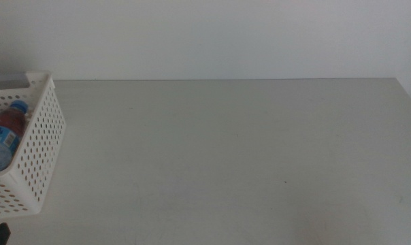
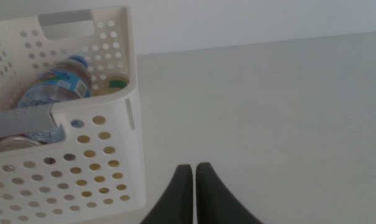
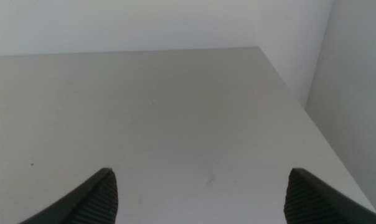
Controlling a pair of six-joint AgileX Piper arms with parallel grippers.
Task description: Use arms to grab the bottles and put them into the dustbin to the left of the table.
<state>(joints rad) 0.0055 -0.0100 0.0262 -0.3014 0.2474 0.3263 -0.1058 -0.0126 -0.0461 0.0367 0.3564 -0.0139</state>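
The white perforated dustbin (image 1: 39, 146) stands at the table's left edge. Inside it lies the clear blue-capped water bottle (image 1: 7, 133), with something red beside it. In the left wrist view the dustbin (image 2: 107, 162) holds the water bottle (image 2: 54, 90), a green-and-yellow bottle end (image 2: 116, 83) and a metallic can top (image 2: 14, 143). My left gripper (image 2: 194, 169) is closed and empty, raised beside the dustbin's near corner; a dark bit of it shows in the middle view (image 1: 0, 235). My right gripper (image 3: 200, 186) is open and empty over the table's right part.
The light-grey table (image 1: 246, 150) is bare apart from the dustbin. Its right edge (image 3: 312, 124) and far right corner show in the right wrist view, with a white wall behind.
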